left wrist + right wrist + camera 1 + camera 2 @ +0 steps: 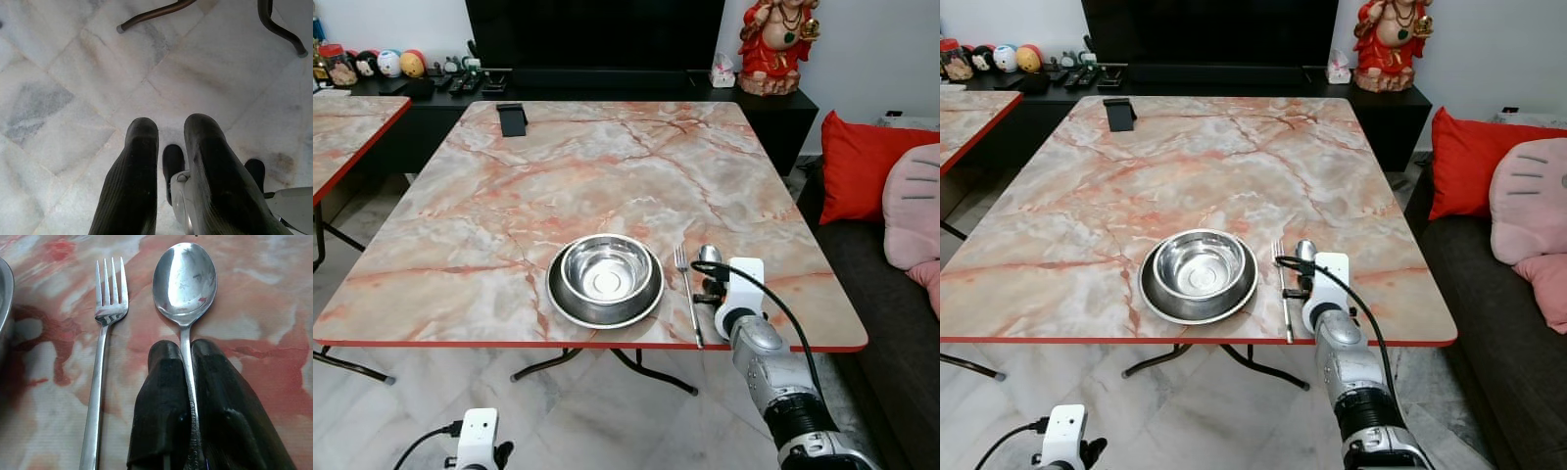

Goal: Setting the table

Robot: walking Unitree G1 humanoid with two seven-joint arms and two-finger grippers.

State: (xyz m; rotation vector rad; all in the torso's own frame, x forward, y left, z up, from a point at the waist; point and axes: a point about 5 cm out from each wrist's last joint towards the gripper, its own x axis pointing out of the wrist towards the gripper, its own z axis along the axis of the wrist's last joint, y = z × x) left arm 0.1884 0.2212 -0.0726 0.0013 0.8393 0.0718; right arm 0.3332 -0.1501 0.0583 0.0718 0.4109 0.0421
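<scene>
Nearest: left gripper (168,147) hangs idle below table level over pale marble floor tiles (73,73), fingers released w/ a narrow gap, nothing betw. them.

At the table's near edge, right gripper (183,352) is down on the marble-pattern table (509,196), fingers clenched on the spoon (185,281) handle just behind the bowl end; spoon lies flat, bowl end pointing away from robot. Fork (103,333) lies just beside spoon on its left, parallel, tines away, not touching it.

Left of fork: stainless steel bowl (608,271) sits centred on a steel plate (555,294); bowl holds nothing, just reflections. Plate rim near fork, small gap.

Far end of table, left corner: small black stand-like object (512,118), upright; can't tell what it is.

Beyond: black low cabinet (773,108) w/ red-robed figurine (775,44), small ornaments (386,64) at left. Red cushion (857,166) & pink cushion (913,206) on dark sofa, right. No legible writing or brand anywhere.
</scene>
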